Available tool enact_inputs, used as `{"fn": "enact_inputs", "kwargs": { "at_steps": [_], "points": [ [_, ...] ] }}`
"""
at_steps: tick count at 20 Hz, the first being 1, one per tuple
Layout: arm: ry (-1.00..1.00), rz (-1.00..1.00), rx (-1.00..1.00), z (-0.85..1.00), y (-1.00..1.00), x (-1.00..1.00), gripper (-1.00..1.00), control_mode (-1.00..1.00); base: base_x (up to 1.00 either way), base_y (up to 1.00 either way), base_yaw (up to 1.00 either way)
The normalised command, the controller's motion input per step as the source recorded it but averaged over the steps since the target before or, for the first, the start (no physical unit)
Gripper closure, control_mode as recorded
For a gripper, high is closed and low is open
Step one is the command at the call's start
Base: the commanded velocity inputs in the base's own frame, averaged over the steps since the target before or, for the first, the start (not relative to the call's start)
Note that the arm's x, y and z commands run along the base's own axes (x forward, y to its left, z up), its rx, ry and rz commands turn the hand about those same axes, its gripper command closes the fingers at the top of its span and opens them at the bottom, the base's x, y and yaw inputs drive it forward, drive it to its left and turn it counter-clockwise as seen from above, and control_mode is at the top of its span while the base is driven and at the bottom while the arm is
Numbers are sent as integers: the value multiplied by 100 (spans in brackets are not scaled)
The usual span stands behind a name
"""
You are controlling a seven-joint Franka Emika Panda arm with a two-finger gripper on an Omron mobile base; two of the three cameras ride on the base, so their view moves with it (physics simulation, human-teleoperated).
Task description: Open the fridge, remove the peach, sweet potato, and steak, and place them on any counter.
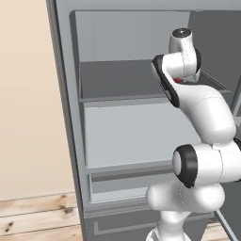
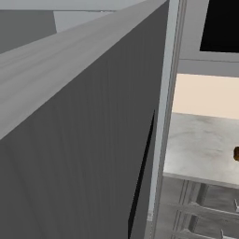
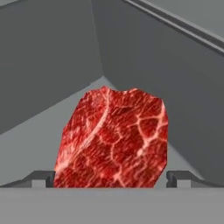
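Steak (image 3: 114, 139): bright red, marbled, flat on the fridge shelf, near the corner where two grey inner walls met. In the hand view, lay between the two finger tips (image 3: 40, 178), one tip on each side, neither seen touching the meat. Gripper (image 3: 112, 181): spread wide, released, grasping nothing, aimed straight at the steak.

In the left base view, only a small red patch of the steak (image 1: 177, 80) visible behind the wrist, on the upper shelf at the right side of the fridge (image 1: 127, 127). Arm (image 1: 202, 141) raised from the lower right and reached into the upper compartment. Fridge stood open; light grey interior, lower shelves bare where visible, drawer at the bottom.

In the right base view, dark grey fridge door (image 2: 74, 154) close to the camera, covering the left. Counter (image 2: 200, 144) to the right, marbled, over grey drawers. Sweet potato (image 2: 236, 153): dark brown lump on the counter at the right edge of the picture, cut off by it. Peach: location not determinable.
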Motion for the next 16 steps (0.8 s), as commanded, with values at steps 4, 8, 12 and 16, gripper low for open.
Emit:
{"fn": "enact_inputs", "kwargs": {
  "at_steps": [4, 8, 12, 16],
  "points": [
    [0, -1, 8, -80, 0, 9, 100, -100, 0, 0, 0],
    [0, -1, 6, -75, 0, 6, 100, -100, 0, 0, 0],
    [-9, 0, 4, -65, 0, 0, 100, -100, 0, 0, 0],
    [-27, 0, 1, -52, 1, -25, 100, -100, 0, 0, 0]
  ]
}}
